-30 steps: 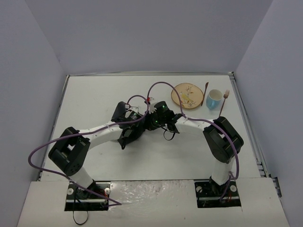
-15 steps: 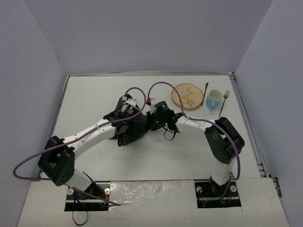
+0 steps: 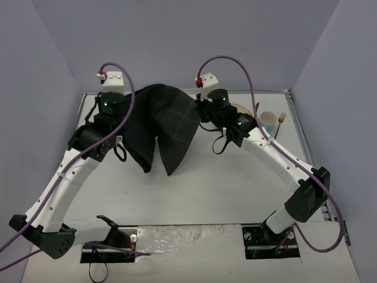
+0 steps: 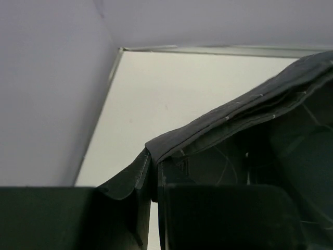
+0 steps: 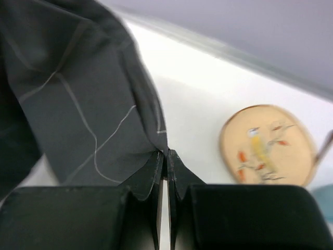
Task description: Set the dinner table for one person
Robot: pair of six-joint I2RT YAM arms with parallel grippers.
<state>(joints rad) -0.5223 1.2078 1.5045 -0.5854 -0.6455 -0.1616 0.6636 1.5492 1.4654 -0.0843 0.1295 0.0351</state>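
Note:
A dark grid-lined cloth placemat (image 3: 165, 127) hangs in the air between my two arms, above the far middle of the white dinner table (image 3: 218, 188). My left gripper (image 4: 153, 174) is shut on one edge of the placemat (image 4: 234, 112). My right gripper (image 5: 165, 156) is shut on a corner of the placemat (image 5: 73, 88). The cloth sags in folds below both grippers. A beige plate with a painted bird (image 5: 268, 146) lies on the table to the right of my right gripper; in the top view it is mostly hidden behind the right arm (image 3: 242, 107).
A pale blue cup (image 3: 268, 122) and a pink-tipped utensil (image 3: 279, 125) stand at the far right by the table's metal rim (image 3: 297, 127). Purple-grey walls close in the table on three sides.

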